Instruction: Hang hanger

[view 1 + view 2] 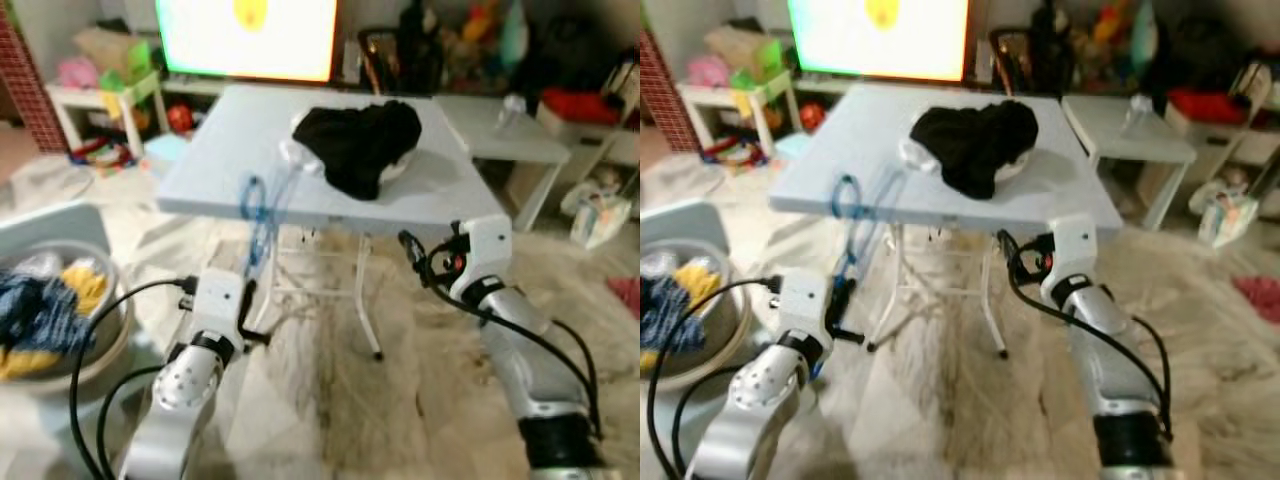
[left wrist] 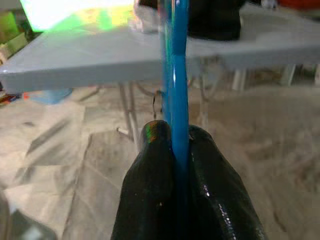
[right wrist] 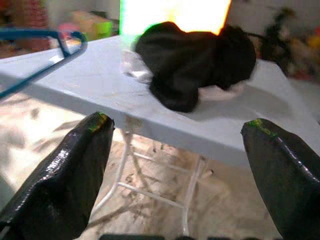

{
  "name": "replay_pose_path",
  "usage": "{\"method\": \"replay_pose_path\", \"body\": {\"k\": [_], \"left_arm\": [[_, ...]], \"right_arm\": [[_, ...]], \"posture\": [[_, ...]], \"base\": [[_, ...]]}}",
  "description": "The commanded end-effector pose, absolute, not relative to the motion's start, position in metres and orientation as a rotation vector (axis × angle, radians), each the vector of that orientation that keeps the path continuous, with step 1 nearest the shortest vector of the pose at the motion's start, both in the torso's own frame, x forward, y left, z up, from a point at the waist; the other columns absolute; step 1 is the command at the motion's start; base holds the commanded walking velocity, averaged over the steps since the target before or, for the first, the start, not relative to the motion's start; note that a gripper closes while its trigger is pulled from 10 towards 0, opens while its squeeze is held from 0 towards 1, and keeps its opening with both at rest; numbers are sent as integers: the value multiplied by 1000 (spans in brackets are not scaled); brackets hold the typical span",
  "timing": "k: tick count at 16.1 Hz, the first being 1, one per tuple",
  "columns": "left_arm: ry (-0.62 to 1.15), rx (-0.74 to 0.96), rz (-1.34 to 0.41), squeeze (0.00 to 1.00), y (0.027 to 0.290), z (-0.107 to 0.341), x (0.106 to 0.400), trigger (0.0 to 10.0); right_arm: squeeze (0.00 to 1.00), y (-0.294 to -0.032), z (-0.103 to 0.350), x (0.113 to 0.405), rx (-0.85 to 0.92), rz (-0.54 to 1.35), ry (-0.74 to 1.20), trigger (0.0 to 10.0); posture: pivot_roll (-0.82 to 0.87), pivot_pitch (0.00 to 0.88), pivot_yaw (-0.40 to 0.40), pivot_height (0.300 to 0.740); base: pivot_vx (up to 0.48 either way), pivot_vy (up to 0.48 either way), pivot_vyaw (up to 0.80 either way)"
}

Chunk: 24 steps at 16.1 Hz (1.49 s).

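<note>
A thin blue hanger (image 1: 258, 222) stands upright in front of the near edge of the white folding table (image 1: 230, 140). My left gripper (image 2: 179, 150) is shut on the hanger's lower bar, just below that table edge. A black garment (image 1: 362, 143) lies bunched on the tabletop, partly over something white. My right gripper (image 3: 177, 132) is open, low in front of the table's right corner, and it faces the garment. The hanger's hook end (image 3: 55, 42) shows blurred in the right wrist view.
A metal basin of blue and yellow laundry (image 1: 45, 305) sits on a pale blue-grey chair at my left. A low white bench (image 1: 520, 135) stands to the table's right. A lit screen (image 1: 250, 35) and toy clutter line the back. The floor is pale and marble-patterned.
</note>
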State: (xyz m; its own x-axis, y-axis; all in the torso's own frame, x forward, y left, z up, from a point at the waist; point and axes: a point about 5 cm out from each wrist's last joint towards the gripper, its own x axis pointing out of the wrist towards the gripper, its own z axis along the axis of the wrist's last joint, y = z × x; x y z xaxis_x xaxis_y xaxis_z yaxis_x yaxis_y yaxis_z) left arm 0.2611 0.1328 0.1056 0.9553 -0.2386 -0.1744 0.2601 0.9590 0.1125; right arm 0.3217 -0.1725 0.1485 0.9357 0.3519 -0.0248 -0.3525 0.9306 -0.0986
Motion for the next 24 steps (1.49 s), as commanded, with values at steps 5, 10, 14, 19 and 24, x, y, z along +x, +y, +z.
{"method": "replay_pose_path", "body": {"k": [5,10,14,19,24], "left_arm": [[301,327,-662,0,148,87,251,10000],[252,418,-1077,0,121,94,242,10000],[235,427,-1192,0,106,97,243,10000],[221,422,-1239,0,94,91,241,10000],[225,428,-1254,0,95,86,241,10000]], "right_arm": [[0,-203,161,317,-530,681,60,10000],[0,-207,149,297,-714,1116,275,10000],[0,-208,147,297,-821,1212,350,10000],[0,-214,142,300,-935,1249,421,0],[0,-228,143,306,-1079,1249,549,0]], "posture": [[108,0,-63,740],[93,0,-54,740],[75,0,-42,740],[73,0,-31,740],[60,0,-24,740]], "base": [[0,0,0],[0,0,0],[0,0,0],[0,0,0],[0,0,0]]}}
